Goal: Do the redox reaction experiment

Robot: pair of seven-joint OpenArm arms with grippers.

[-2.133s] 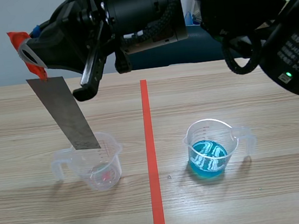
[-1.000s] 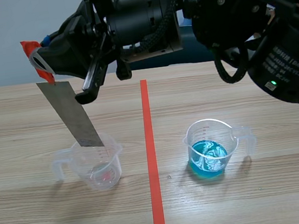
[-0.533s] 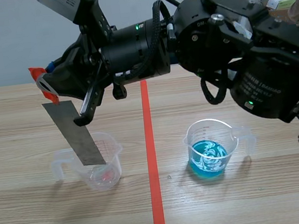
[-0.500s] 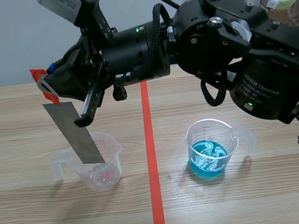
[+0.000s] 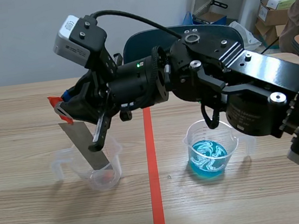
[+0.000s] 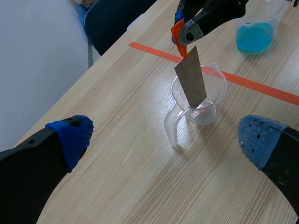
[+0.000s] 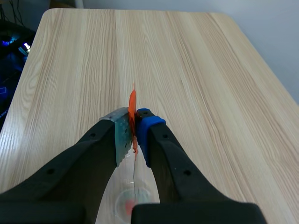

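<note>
My right arm reaches across the table to the left side, and its gripper (image 5: 64, 109) is shut on the orange-taped top of a grey metal strip (image 5: 86, 147). The strip hangs tilted, its lower end inside a clear measuring cup (image 5: 103, 173) with a faint reddish trace at the bottom. A second cup (image 5: 211, 151) right of the tape line holds blue liquid. In the right wrist view the gripper (image 7: 133, 128) pinches the strip (image 7: 132, 109) above the clear cup (image 7: 131, 203). My left gripper (image 6: 166, 137) is open, well short of the clear cup (image 6: 208, 109) and strip (image 6: 191, 81).
An orange-red tape line (image 5: 157, 198) divides the wooden table down the middle. A dark blue chair (image 5: 141, 41) stands behind the table, with cardboard boxes (image 5: 273, 12) at the back right. The blue cup (image 6: 257, 32) lies beyond the tape line in the left wrist view.
My right gripper has come down and a little to the right, carrying the strip's lower end from above the clear cup's rim deeper into the cup. Both cups stayed put.
</note>
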